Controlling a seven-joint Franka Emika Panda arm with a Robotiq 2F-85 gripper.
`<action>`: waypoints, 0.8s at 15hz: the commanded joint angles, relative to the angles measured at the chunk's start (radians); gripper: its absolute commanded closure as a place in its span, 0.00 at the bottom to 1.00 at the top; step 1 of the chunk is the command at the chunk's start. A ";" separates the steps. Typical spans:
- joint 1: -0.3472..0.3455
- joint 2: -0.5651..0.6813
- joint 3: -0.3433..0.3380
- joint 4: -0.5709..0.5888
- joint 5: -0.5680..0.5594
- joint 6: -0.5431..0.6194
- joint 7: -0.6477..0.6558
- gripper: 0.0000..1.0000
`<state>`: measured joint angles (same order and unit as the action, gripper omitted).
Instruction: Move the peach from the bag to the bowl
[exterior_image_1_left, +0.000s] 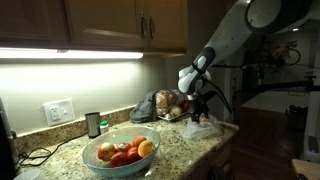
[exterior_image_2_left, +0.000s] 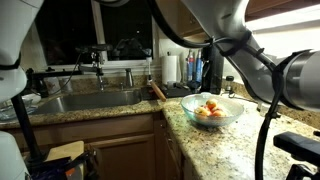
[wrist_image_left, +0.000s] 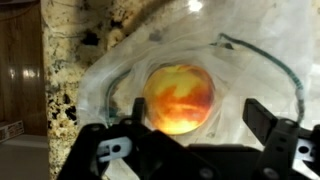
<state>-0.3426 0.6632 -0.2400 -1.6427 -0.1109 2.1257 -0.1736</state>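
Observation:
In the wrist view an orange-yellow peach (wrist_image_left: 178, 97) lies inside a clear plastic bag (wrist_image_left: 250, 70) on the speckled counter. My gripper (wrist_image_left: 200, 122) is open just above it, one finger on each side of the peach, not touching it. In an exterior view the gripper (exterior_image_1_left: 199, 108) hangs over the bag (exterior_image_1_left: 203, 129) near the counter's right end. The glass bowl (exterior_image_1_left: 110, 168) stands to the left of it and holds several fruits. The bowl (exterior_image_2_left: 212, 122) also shows in the exterior view past the sink; the bag is out of view there.
A second bag of produce (exterior_image_1_left: 160, 105) lies behind the clear one. A dark jar (exterior_image_1_left: 93, 124) and a wall outlet (exterior_image_1_left: 58, 112) are at the back left. A sink (exterior_image_2_left: 90, 100) and a paper towel roll (exterior_image_2_left: 172, 68) are beyond the bowl. The counter edge (exterior_image_1_left: 215, 145) is close to the bag.

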 joint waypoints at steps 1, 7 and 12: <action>-0.003 -0.011 -0.003 -0.004 -0.006 -0.039 0.025 0.00; -0.010 -0.005 -0.001 0.003 0.001 -0.062 0.027 0.00; -0.015 -0.003 0.000 0.005 0.004 -0.067 0.028 0.25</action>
<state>-0.3505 0.6633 -0.2403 -1.6427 -0.1097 2.0883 -0.1655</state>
